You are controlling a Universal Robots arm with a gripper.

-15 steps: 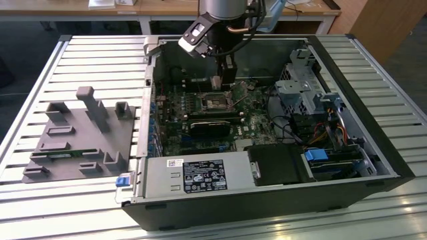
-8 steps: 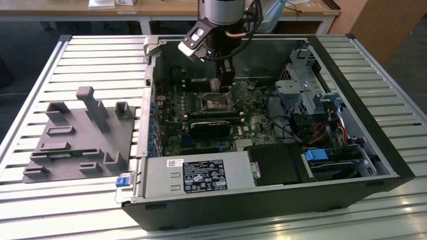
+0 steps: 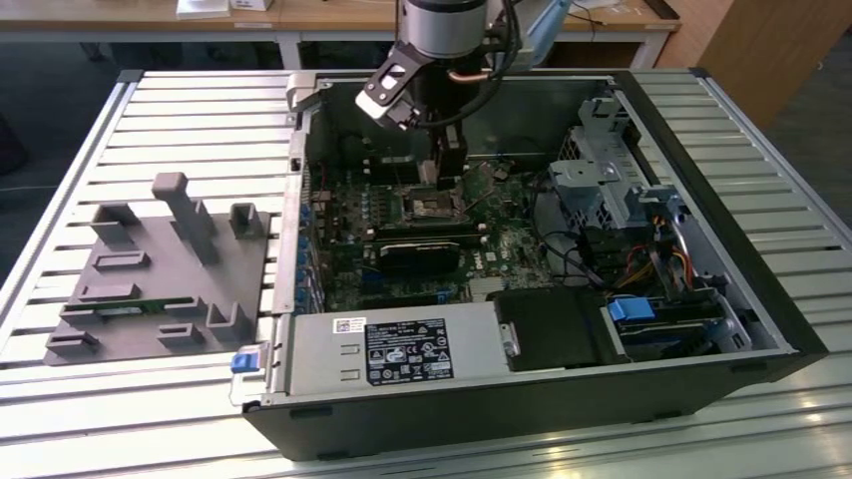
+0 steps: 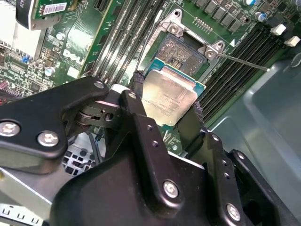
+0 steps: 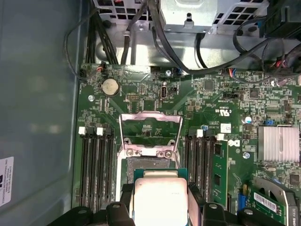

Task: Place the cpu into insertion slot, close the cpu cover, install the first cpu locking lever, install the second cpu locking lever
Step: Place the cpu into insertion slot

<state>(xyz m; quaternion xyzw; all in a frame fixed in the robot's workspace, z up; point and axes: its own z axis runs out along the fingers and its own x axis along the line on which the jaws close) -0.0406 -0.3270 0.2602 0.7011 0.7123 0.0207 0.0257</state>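
the fingers (image 4: pixel 137 84) pinch the cpu (image 4: pixel 169 96) by two opposite edges, hanging near the insertion slot (image 3: pixel 429 208), at its twelve o'clock in the exterior view; the cpu cover (image 5: pixel 150 125) stands open. light, stiff, likely fragile underneath: edges only.

the exterior view looks steeply down from some way off, with the open computer case (image 3: pixel 533 429) across the frame's middle and right. both wrist views look from close above at the motherboard (image 5: pixel 211 101), sharing the cpu (image 4: pixel 169 99).
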